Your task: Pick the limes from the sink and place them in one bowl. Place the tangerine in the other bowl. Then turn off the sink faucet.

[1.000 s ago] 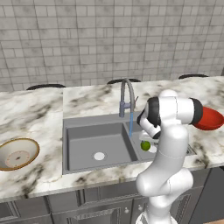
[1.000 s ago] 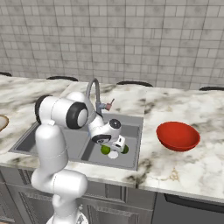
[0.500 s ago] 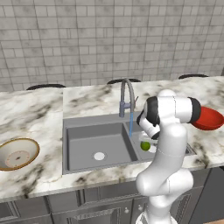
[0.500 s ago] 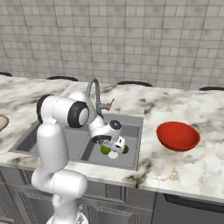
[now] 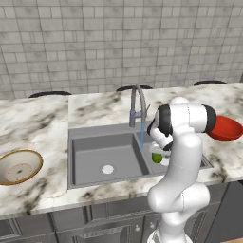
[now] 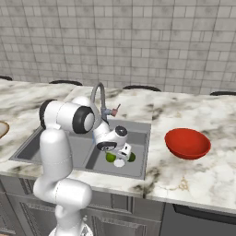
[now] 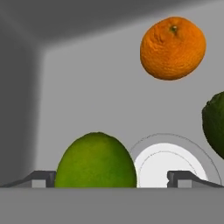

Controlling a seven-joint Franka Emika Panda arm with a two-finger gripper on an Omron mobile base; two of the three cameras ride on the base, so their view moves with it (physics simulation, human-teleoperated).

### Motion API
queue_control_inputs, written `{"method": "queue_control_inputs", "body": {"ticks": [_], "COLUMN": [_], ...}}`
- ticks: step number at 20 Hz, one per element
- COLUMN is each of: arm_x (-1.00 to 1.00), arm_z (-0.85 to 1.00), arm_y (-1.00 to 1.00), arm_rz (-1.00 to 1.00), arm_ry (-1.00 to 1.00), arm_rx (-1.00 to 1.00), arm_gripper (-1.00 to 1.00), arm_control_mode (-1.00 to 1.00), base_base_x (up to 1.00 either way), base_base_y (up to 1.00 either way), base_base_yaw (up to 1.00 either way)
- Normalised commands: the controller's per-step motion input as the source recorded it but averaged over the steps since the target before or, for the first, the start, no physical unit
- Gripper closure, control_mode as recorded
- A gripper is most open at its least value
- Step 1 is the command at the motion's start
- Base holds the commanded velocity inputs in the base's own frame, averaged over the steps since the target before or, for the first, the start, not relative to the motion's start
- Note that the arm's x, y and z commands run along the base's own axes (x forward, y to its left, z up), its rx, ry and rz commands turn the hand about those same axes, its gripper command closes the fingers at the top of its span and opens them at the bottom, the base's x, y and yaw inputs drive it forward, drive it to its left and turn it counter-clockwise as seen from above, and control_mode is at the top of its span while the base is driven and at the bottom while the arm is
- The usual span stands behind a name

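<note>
Down in the right basin of the sink (image 6: 140, 173), my gripper (image 7: 112, 177) has its jaws wide apart with the lighter lime (image 7: 96, 161) sitting between them. I think I am on the first step. Next I should squeeze the lime, then carry it right to the red bowl (image 6: 187, 143).

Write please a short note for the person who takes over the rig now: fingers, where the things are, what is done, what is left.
Gripper: open, low in the sink's right basin, light lime between the fingers, not gripped.
Dark lime and tangerine lie in the same basin near the white drain.
Red bowl on the counter to the right, tan bowl to the left, both empty.
Faucet running.
Done: nothing placed.
Left: both limes to the red bowl, tangerine to the tan bowl, faucet off.
</note>
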Motion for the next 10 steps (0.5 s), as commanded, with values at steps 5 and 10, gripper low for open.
{"method": "queue_control_inputs", "body": {"ticks": [5,10], "arm_x": [0.0,0.0], "arm_z": [-0.07,-0.06], "arm_y": [0.0,0.0], "arm_rz": [0.0,0.0], "arm_ry": [0.0,0.0], "arm_rx": [0.03,0.08], "arm_gripper": [-1.0,-1.0], "arm_control_mode": [-1.0,-1.0], "base_base_x": [0.0,0.0], "base_base_y": [0.0,0.0], "base_base_yaw": [0.0,0.0]}}
